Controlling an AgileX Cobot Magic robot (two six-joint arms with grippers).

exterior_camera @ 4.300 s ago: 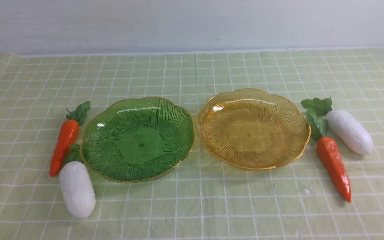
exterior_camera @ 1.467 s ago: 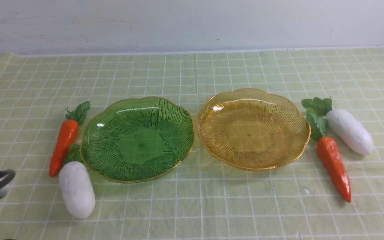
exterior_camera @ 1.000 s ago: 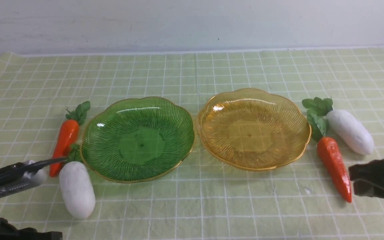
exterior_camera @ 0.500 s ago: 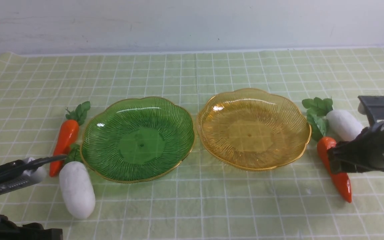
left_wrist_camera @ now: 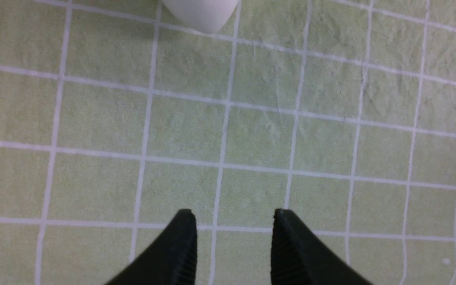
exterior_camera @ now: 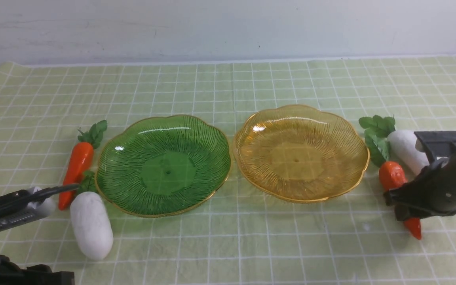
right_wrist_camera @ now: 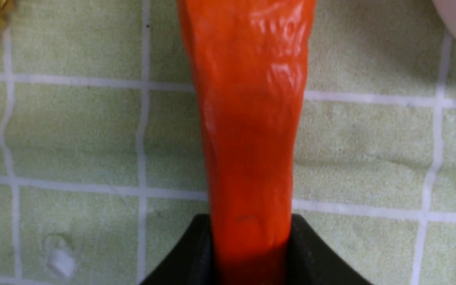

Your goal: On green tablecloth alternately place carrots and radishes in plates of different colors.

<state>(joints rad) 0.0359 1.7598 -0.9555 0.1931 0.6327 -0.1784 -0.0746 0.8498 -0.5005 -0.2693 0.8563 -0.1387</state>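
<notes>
My right hand (right_wrist_camera: 251, 225) grips the carrot (exterior_camera: 391, 177) at lower right, one finger on each side; my left hand (left_wrist_camera: 234, 215) hangs narrowly open.

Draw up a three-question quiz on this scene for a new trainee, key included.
1. True or false: the green plate and the amber plate both hold nothing.
2. What do the fingers of the right gripper flank? A) a radish B) a carrot C) nothing
3. Fill in: the left gripper is open above the tablecloth, and the white thing ahead of it is a ____.
Key: 1 true. 2 B, the carrot lying beside the amber plate. 3 radish.
</notes>
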